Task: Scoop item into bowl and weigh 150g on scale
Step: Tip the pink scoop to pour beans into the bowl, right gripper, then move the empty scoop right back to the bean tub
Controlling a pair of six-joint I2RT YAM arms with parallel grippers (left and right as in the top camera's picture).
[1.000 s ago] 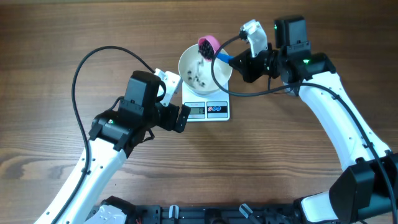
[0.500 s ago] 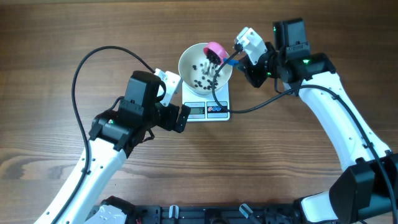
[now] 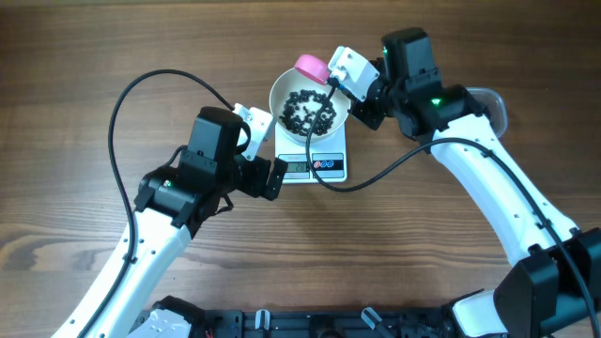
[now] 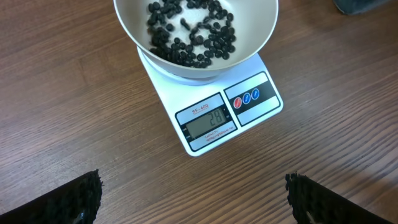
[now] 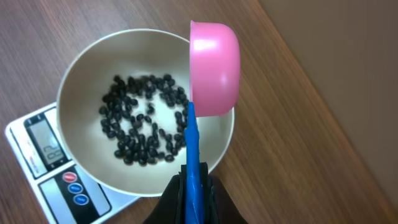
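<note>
Both arms wear glossy white shells over black joint housings. A thin black cable (image 3: 174,73) arcs off the left arm (image 3: 141,249) at the upper left of the frame; the right arm (image 3: 498,188) shows a small green light (image 3: 434,101). The left pincer (image 4: 193,202) has black, nubbed pads (image 4: 71,199).

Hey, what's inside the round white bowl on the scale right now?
Loose small round black beans, scattered over the floor of the glossy white bowl, bare white showing between them. The tipped pink plastic scoop hides part of the rim in the right wrist view.
</note>
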